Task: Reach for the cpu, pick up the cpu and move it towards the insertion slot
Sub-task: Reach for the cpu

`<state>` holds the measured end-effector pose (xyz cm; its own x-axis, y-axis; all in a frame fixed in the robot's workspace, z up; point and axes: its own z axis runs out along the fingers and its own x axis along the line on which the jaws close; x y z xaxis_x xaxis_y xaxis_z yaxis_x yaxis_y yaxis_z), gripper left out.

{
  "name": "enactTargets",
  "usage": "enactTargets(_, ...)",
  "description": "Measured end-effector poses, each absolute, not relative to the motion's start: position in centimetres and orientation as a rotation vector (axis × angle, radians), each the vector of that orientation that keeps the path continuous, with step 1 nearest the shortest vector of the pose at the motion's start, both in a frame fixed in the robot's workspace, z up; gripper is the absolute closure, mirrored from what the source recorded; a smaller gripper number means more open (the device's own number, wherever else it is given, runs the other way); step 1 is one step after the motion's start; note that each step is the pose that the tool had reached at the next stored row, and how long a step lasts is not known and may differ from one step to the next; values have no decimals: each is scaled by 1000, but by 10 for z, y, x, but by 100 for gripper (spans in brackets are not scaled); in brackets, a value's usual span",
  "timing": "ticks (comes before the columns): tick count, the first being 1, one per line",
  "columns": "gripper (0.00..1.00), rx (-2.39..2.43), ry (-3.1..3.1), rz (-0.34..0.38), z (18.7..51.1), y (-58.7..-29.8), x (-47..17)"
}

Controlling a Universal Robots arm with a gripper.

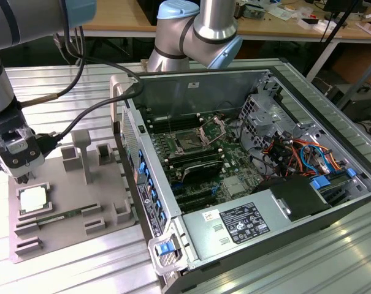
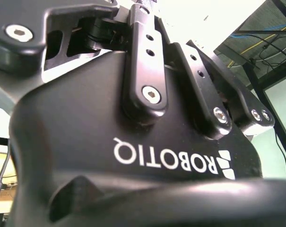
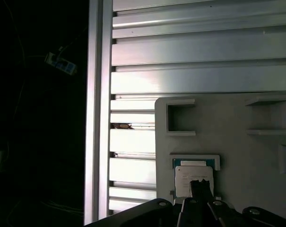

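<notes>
Exterior view, arm: one grey-and-blue jointed robot arm (image 1: pixel 200 27) reaches from the far side over to the exterior view's left.
Exterior view, tool: one black tool (image 1: pixel 21 174) hangs at the far left corner of the tray, just above the cpu's far edge; whether it touches cannot be told.
Exterior view, cpu: one small flat square silvery cpu (image 1: pixel 35 198) lies flat in the single grey plastic tray (image 1: pixel 75 202), on the tray's left part.
Exterior view, desk: one ribbed aluminium desk (image 1: pixel 81 269) carries the tray and one open metal computer case (image 1: pixel 234 226), which stands to the tray's right.
Exterior view, insertion slot: one square dark insertion slot (image 1: pixel 188 142) sits in the green circuit board (image 1: pixel 234 162) inside the case, well apart from the cpu; its one hinged metal bracket (image 1: pixel 213 128) stands raised.
Second wrist view, tool: the tool's black body (image 2: pixel 133 142) and linkage bars seen close up.
First wrist view, cpu: the cpu (image 3: pixel 187 177) sits inside one raised grey frame on the tray (image 3: pixel 228 142), with the tool (image 3: pixel 200 189) directly over it.
First wrist view, frames: two more raised grey frames (image 3: pixel 180 133) stand empty on the tray, which lies on the desk (image 3: pixel 204 47).
Tool state: pressed together.
</notes>
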<state>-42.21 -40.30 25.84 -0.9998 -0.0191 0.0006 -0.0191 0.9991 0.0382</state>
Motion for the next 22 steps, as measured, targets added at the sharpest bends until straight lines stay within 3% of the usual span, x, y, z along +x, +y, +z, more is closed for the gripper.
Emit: enactTargets(22,89,30,-3140,-60,252,-403,-422)
